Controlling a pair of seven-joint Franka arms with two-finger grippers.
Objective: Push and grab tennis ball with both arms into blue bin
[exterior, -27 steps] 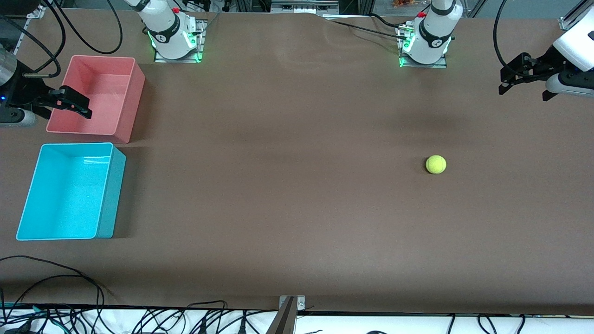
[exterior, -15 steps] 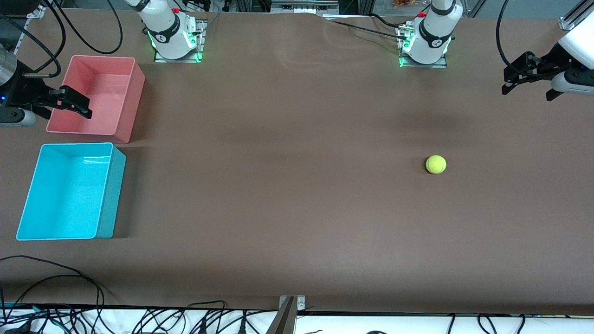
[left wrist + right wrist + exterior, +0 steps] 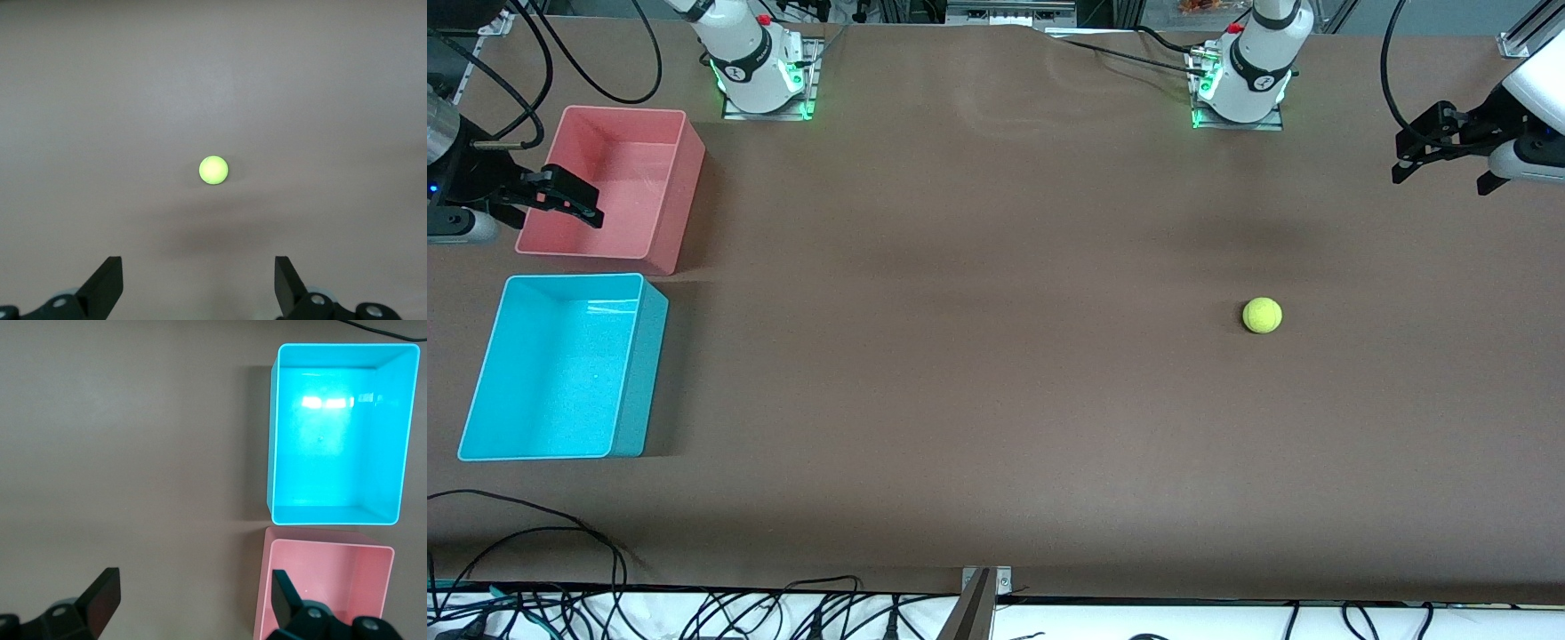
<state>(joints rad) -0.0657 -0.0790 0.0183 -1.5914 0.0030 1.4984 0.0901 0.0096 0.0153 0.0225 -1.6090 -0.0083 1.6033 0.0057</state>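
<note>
Front view: reading from the camera's edge of the table toward the bases, I am seeing the blue bin [image 3: 560, 366] lying nearest, at the right arm's end of the table, at about 8 o'clock from table centre. It is sitting upright with nothing in it. The tennis ball [image 3: 1262, 315] is resting on the brown table [image 3: 978, 356] slightly farther from the camera, at about 3 o'clock from centre, toward the left arm's end and well apart from the bin. Nothing is touching the ball.

The pink bin [image 3: 609, 188] is sitting just beside the blue bin, farther from the camera, at about 10 o'clock.

The right gripper [image 3: 560, 197] is hanging over the pink bin's outer rim. I am reading its jaws as spread fully wide and holding nothing; the right wrist view is showing both bins off to the right side.

The left gripper [image 3: 1445, 147] is hovering over the table at about 2 o'clock, jaws likewise fully spread and holding nothing. The left wrist view is framing the ball between its fingers [image 3: 105, 283].
</note>
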